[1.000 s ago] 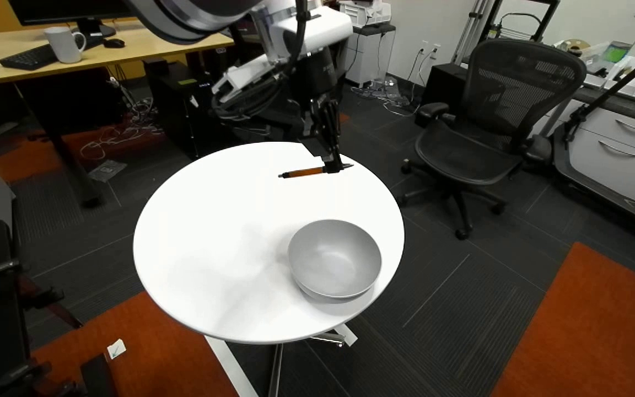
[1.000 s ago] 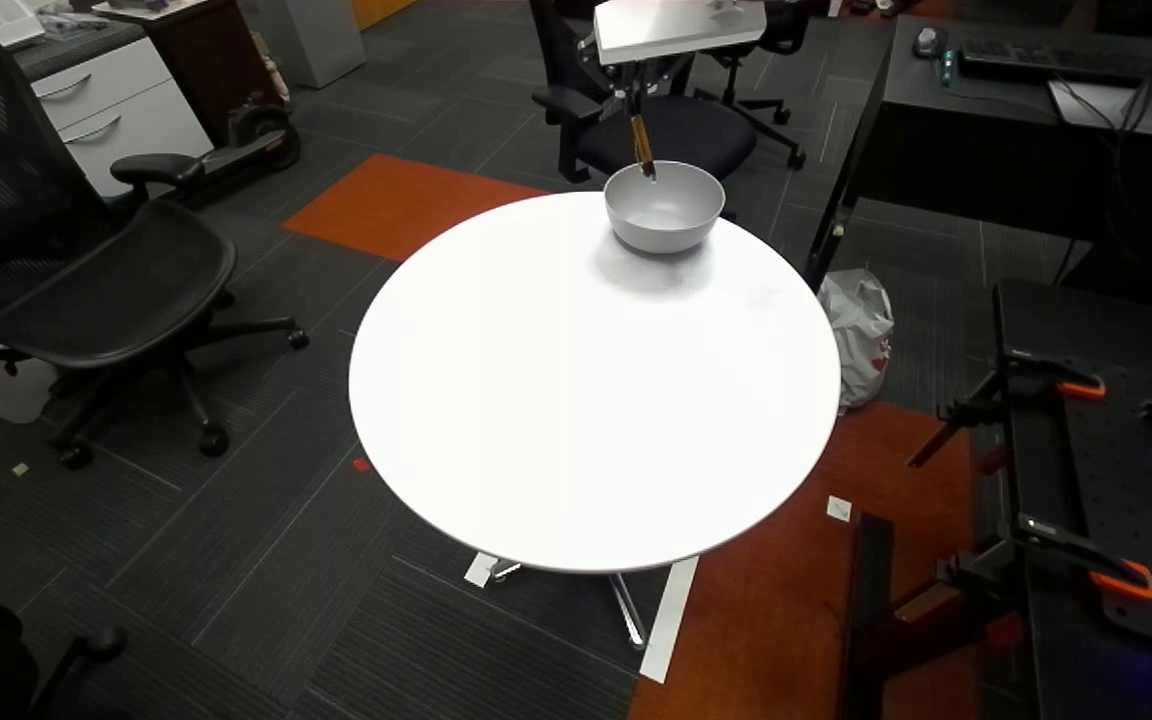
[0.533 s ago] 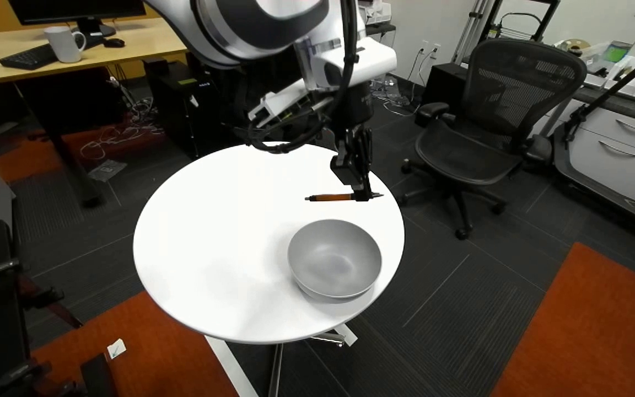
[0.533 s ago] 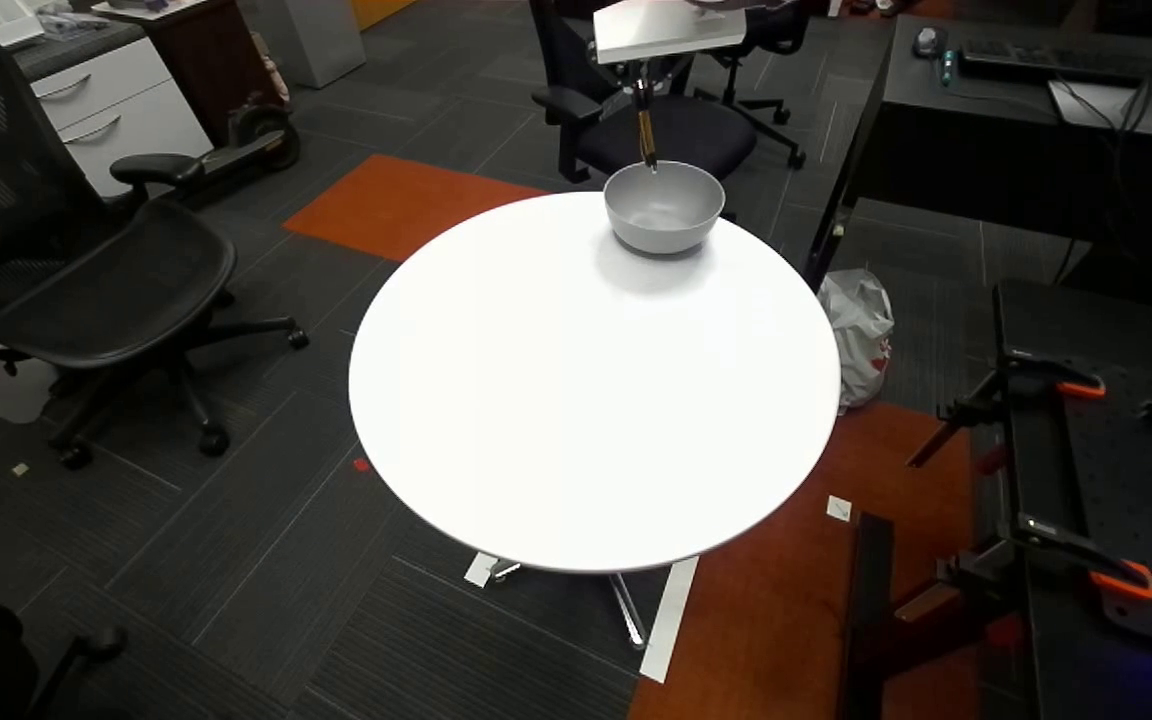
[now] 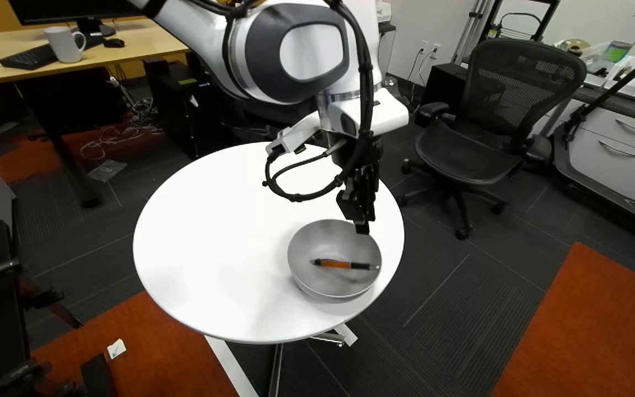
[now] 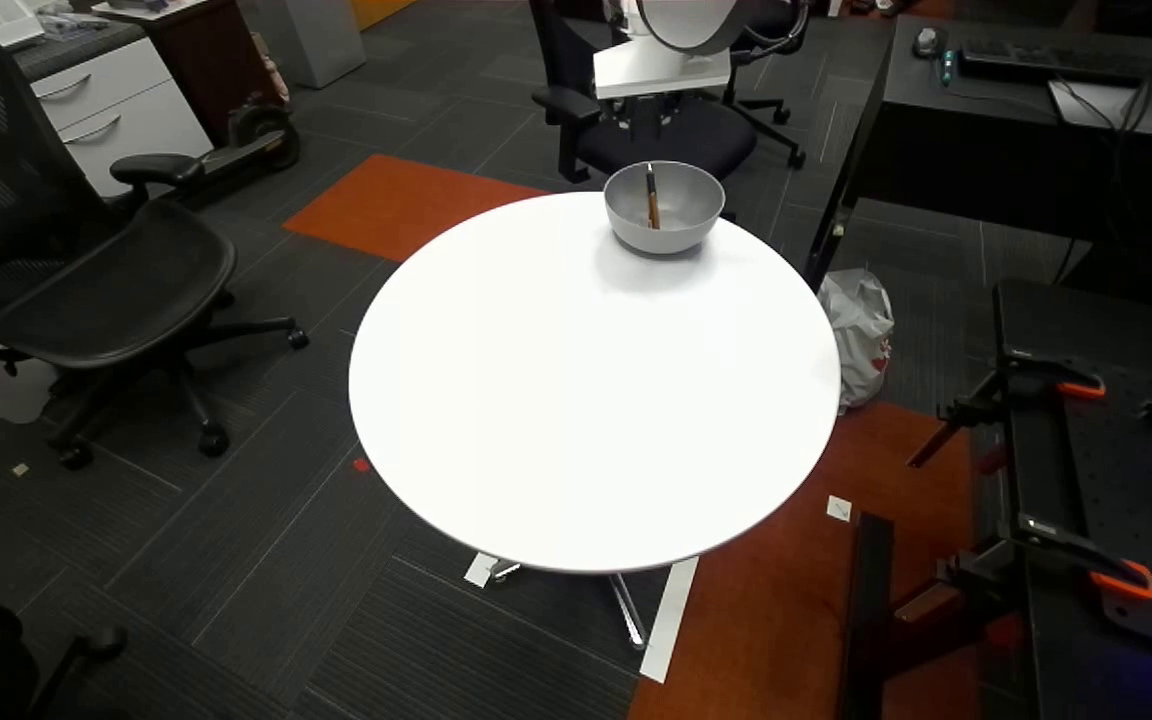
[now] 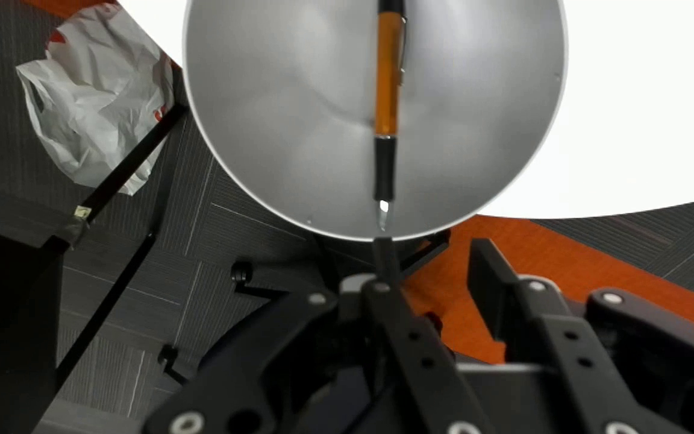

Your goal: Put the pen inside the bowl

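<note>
White table (image 5: 202, 237) — pen (image 5: 342, 264) inside bowl (image 5: 328, 242)

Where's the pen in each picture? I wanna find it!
In an exterior view: the pen is below the middle, slightly right.
In an exterior view: the pen is above the middle, slightly right.
In the wrist view: the pen runs down from the top edge, slightly right.
Look for the bowl: every view shows the pen inside it.
</note>
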You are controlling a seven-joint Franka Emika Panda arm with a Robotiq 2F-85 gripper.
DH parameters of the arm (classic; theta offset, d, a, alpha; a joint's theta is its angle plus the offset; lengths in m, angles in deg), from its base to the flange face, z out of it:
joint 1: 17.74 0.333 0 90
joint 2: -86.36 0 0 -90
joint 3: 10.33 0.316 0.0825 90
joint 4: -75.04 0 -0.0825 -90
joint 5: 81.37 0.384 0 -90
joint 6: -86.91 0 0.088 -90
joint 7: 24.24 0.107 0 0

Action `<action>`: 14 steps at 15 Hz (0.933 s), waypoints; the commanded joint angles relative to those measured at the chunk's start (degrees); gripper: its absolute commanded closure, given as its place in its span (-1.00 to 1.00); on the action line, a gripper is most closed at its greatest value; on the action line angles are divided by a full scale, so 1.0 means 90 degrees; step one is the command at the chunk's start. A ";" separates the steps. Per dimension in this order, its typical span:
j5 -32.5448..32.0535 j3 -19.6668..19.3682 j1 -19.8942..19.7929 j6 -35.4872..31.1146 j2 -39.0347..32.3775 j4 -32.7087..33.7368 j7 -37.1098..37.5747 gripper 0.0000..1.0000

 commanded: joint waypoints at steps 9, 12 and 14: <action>0.0114 0.0007 0.0041 0.0006 -0.0065 0.0066 -0.0043 -0.52; 0.0136 0.0019 0.0046 -0.0011 -0.0080 0.0051 -0.0015 -0.92; 0.0172 0.0016 0.0075 0.0010 -0.0131 0.0046 0.0107 -1.00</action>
